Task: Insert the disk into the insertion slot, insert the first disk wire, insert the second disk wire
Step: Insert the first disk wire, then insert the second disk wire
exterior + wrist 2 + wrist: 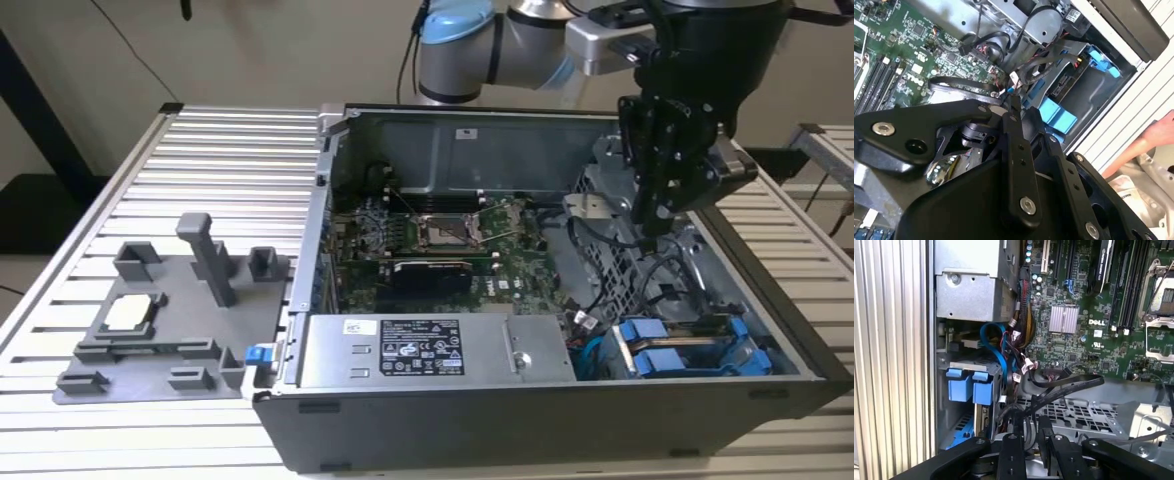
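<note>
Two blue-fronted drive carriers (pixel 663 350) sit side by side in the drive bay of the open computer case (pixel 534 415), at the exterior view's lower right. I cannot tell which of them is the disk. Their blue fronts (pixel 970 386) also appear in the first wrist view, and in the second. My gripper (pixel 654 232) hangs inside the case above the metal drive cage, behind the bay. Its fingertips (pixel 1015 426) stand close together on a black disk wire (pixel 1064 390) that loops across the cage. The gripper tip (pixel 1016 100) meets a small wire connector.
The green motherboard (pixel 441 230) fills the middle of the case, with the power supply (pixel 427 350) at the front. A grey fixture (pixel 160 320) with posts lies on the slatted table at the exterior view's left. A person's hand (pixel 1154 137) is beside the case.
</note>
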Tool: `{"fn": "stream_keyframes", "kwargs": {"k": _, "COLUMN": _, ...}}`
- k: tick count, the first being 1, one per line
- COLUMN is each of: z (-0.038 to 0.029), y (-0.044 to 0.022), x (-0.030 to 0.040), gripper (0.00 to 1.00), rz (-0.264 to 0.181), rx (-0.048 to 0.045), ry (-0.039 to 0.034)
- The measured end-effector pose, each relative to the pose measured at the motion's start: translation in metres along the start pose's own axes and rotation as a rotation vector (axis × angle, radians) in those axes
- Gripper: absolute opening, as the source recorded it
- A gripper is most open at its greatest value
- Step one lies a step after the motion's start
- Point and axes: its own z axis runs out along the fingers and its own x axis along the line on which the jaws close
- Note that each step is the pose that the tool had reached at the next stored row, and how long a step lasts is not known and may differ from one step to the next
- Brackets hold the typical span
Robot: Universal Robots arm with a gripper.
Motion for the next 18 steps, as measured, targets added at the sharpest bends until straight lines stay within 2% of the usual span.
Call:
{"fn": "stream_keyframes", "kwargs": {"k": 5, "z": -0.0001, "y": 0.0026, "x": 0.0021, "gripper": 0.27, "rz": -0.012, "rx": 0.0011, "ry": 0.0018}}
{"fn": "stream_keyframes", "kwargs": {"k": 13, "z": 0.0, "y": 0.0045, "x": 0.0047, "gripper": 0.27, "rz": -0.026, "rx": 0.0001, "ry": 0.0233}}
{"fn": "stream_keyframes", "kwargs": {"k": 18, "z": 0.001, "y": 0.0055, "x": 0.0055, "gripper": 0.27, "rz": -0.038, "rx": 0.0008, "ry": 0.0308}}
